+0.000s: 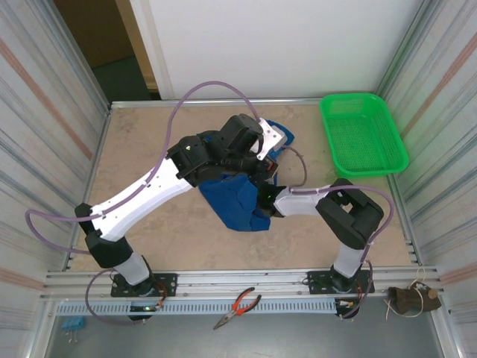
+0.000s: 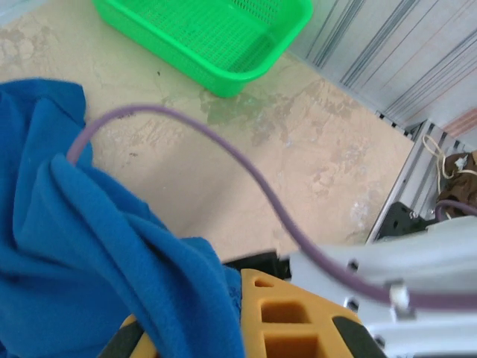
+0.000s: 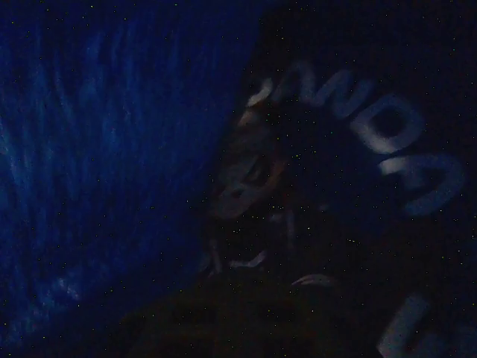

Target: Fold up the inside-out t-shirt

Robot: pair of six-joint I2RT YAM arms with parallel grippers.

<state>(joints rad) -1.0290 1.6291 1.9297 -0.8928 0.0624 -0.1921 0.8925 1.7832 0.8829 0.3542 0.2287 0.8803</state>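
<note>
1. Centrally on the beige table (image 1: 171, 239) — royal-blue soft cotton t-shirt (image 1: 235, 201), crumpled in a heap, far side raised; white lettering (image 3: 387, 130) shows.
2. Left gripper (image 1: 264, 162) — jaws pressed together, pinching the raised cloth.
3. Right gripper (image 1: 267, 200) — jaws closed, buried in folds.

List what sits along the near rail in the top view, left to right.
small blue object → left arm base → red-handled pliers → right arm base → brown bundle with string
</note>
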